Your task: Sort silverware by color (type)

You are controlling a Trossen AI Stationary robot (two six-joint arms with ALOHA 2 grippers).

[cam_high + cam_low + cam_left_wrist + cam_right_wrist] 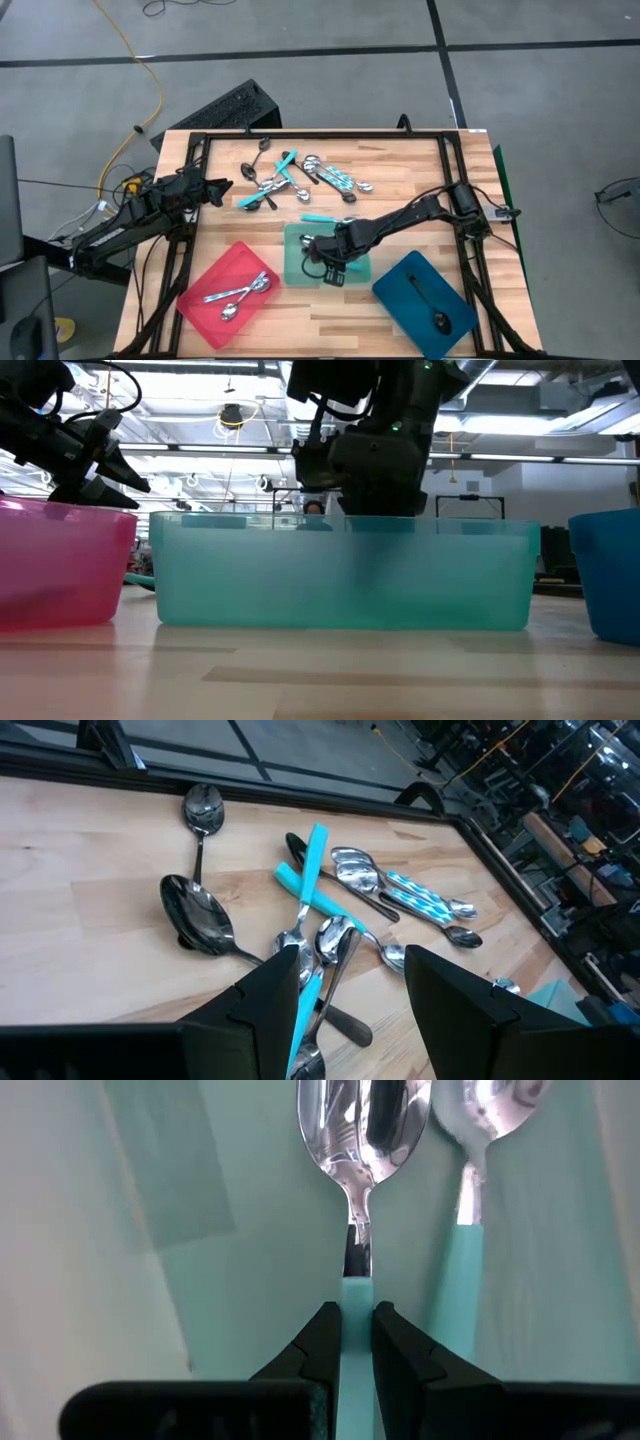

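Note:
A pile of silverware point(300, 180) lies on the far middle of the wooden table: shiny, dark and turquoise-handled spoons point(330, 910). My right gripper point(322, 252) reaches down into the teal tray point(295, 262) and is shut on a turquoise-handled spoon point(360, 1140). A second turquoise-handled spoon point(468, 1230) lies beside it in the tray. Another turquoise-handled spoon point(320, 217) lies at the tray's far edge. My left gripper point(215, 188) hovers open at the table's left side, facing the pile and touching nothing. My right gripper pinches the spoon's turquoise handle point(356, 1295) between its two fingertips. The fingers come steeply from above and lie along the handle, so the silver bowl point(362, 1120) points away from them over the tray floor. Whether the bowl rests on the floor, I cannot tell.
The red tray point(200, 300) at the near left holds shiny spoons point(240, 292). The blue tray point(400, 285) at the near right holds a dark spoon point(432, 310). In the low view, the teal tray's wall point(345, 575) hides my right gripper's fingertips.

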